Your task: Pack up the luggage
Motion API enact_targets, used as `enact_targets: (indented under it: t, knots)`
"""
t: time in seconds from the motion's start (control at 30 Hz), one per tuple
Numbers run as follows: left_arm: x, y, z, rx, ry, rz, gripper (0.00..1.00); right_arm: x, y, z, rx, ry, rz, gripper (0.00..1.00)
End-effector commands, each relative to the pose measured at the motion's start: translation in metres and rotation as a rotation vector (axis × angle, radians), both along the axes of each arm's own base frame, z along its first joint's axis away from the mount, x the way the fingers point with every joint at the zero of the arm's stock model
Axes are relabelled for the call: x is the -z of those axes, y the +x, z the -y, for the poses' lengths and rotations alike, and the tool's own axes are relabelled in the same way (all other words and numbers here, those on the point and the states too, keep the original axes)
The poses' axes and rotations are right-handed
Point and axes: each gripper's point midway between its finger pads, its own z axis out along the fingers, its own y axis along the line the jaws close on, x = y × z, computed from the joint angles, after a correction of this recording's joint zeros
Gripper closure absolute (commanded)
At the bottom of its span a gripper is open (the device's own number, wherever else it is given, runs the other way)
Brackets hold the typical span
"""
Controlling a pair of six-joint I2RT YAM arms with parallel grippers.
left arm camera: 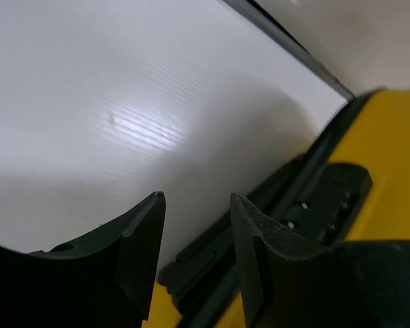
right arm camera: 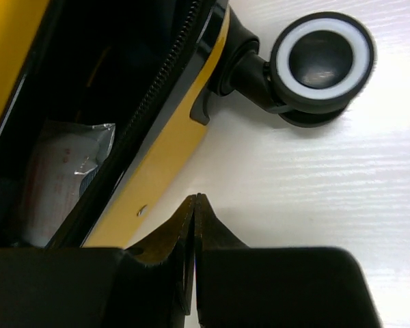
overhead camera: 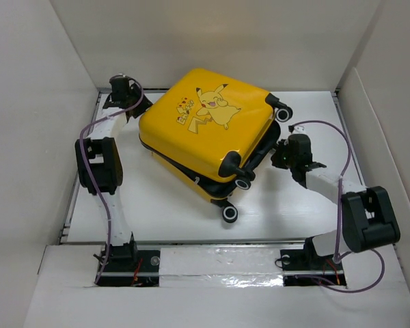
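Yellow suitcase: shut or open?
Ajar: the yellow Pikachu-print hard-shell suitcase lid sits skewed over its base; right wrist view shows an unzipped gap.

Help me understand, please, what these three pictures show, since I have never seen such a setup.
The overhead picture looks down on a white table with two robot arms bolted at its near edge, the left arm and the right arm. Between them lies a yellow suitcase with a cartoon print. Its two halves sit askew and are not zipped together.

The other two pictures come from cameras on the wrists. The left gripper is open and holds nothing, beside a black fitting on the suitcase's edge. The right gripper is shut on nothing, low over the table near a wheel. Through the open gap, a plastic-wrapped item shows inside the suitcase.
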Motion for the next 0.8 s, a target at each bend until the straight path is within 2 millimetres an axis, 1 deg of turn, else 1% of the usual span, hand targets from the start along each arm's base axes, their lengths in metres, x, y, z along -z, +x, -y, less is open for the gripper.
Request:
enact_targets:
  t: [0.0,0.03,0.07,0.1,0.13,0.17,0.2,0.23,0.27,0.3,0.33,0.37,0.4,0.43,0.47,0.5,0.53,0.57,0.6,0.63,0.67,0.7,0.73,0.77]
  knots:
    - [-0.02,-0.009,0.042,0.143,-0.025,0.045,0.6,-0.036,0.036,-0.017,-0.01,0.036,0.131,0.95]
    - [-0.025,-0.009,0.053,0.148,-0.06,0.077,0.6,-0.033,0.04,-0.025,-0.027,0.043,0.128,0.95]
    - [-0.044,-0.016,0.061,0.151,-0.09,0.128,0.6,-0.04,0.048,-0.03,-0.041,0.057,0.158,0.95]
    - [-0.01,-0.039,0.067,0.142,-0.125,0.08,0.6,-0.045,0.051,-0.042,-0.087,0.077,0.173,0.95]
    - [-0.031,-0.037,0.075,0.135,-0.178,0.192,0.61,-0.051,0.062,-0.051,-0.112,0.086,0.191,0.95]
    - [-0.048,-0.051,0.084,0.138,-0.19,0.238,0.61,-0.055,0.068,-0.055,-0.127,0.09,0.2,0.95]
    - [-0.022,-0.07,0.088,0.136,-0.195,0.189,0.61,-0.058,0.07,-0.068,-0.178,0.092,0.197,0.94]
    - [-0.023,-0.076,0.093,0.143,-0.188,0.2,0.61,-0.076,0.082,-0.078,-0.222,0.08,0.234,0.94]
    - [-0.031,-0.087,0.102,0.158,-0.17,0.222,0.61,-0.065,0.086,-0.081,-0.239,0.066,0.194,0.94]
    - [-0.008,-0.106,0.106,0.163,-0.159,0.173,0.61,-0.07,0.088,-0.091,-0.28,0.067,0.204,0.94]
    - [-0.01,-0.114,0.114,0.181,-0.157,0.199,0.61,-0.076,0.092,-0.095,-0.301,0.064,0.221,0.94]
    - [-0.018,-0.126,0.118,0.185,-0.151,0.226,0.61,-0.086,0.1,-0.105,-0.324,0.076,0.253,0.94]
    - [0.007,-0.153,0.135,0.22,-0.142,0.173,0.61,-0.09,0.102,-0.112,-0.362,0.085,0.255,0.94]
    - [0.007,-0.165,0.144,0.235,-0.137,0.184,0.61,-0.092,0.105,-0.116,-0.391,0.071,0.257,0.94]
    - [-0.005,-0.176,0.148,0.228,-0.124,0.226,0.61,-0.109,0.111,-0.126,-0.422,0.067,0.266,0.93]
    - [0.012,-0.203,0.167,0.284,-0.109,0.192,0.61,-0.1,0.113,-0.137,-0.469,0.062,0.236,0.91]
    - [0.013,-0.216,0.175,0.305,-0.099,0.191,0.61,-0.1,0.117,-0.14,-0.504,0.035,0.228,0.9]
    - [0.006,-0.228,0.176,0.298,-0.087,0.213,0.61,-0.09,0.113,-0.142,-0.53,0.026,0.159,0.89]
    - [0.018,-0.245,0.181,0.32,-0.077,0.189,0.61,-0.1,0.122,-0.155,-0.571,0.033,0.169,0.84]
    - [0.018,-0.263,0.194,0.347,-0.074,0.186,0.61,-0.099,0.124,-0.157,-0.592,0.028,0.16,0.82]
    - [0.009,-0.274,0.194,0.331,-0.072,0.214,0.61,-0.098,0.123,-0.159,-0.601,0.033,0.133,0.79]
    - [0.02,-0.289,0.196,0.35,-0.069,0.199,0.61,-0.101,0.125,-0.163,-0.615,0.045,0.136,0.72]
    - [0.019,-0.306,0.209,0.378,-0.092,0.194,0.61,-0.106,0.132,-0.168,-0.626,0.057,0.147,0.67]
    - [0.012,-0.317,0.211,0.382,-0.113,0.211,0.61,-0.102,0.13,-0.171,-0.642,0.067,0.114,0.63]
